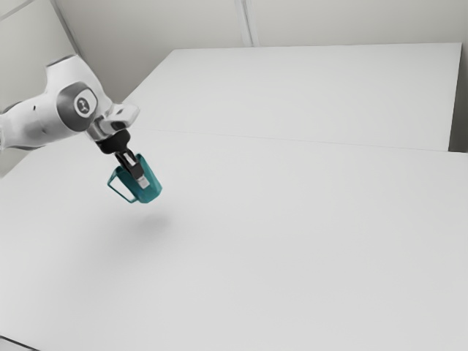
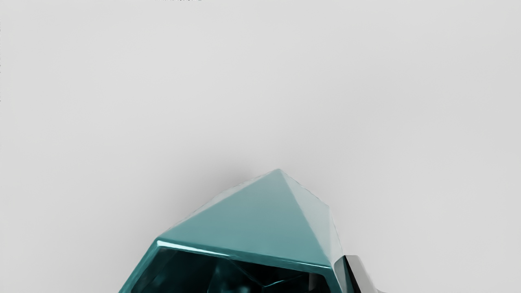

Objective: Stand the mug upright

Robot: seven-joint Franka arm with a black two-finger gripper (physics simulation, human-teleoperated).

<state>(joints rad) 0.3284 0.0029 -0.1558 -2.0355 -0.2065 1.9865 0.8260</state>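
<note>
And we have the end effector (image 1: 142, 180) clamped on the mug (image 1: 152, 189), tilted above the tabletop (image 1: 292, 256)! Stiff, probably slick walls, we reckon; opposite body faces should grip better than that thin handle (image 1: 121, 194).

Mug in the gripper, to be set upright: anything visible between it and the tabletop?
Nothing visible stands between them: the mug is tilted in the gripper, above the white tabletop, its shadow falling there.

A smooth white arm (image 1: 36, 121) has a dark grey joint cover (image 1: 67, 110) (with a ringed emblem (image 1: 82, 103)) and a black two-finger gripper (image 1: 144, 180) with pale grey fingertips (image 2: 361, 272).
</note>
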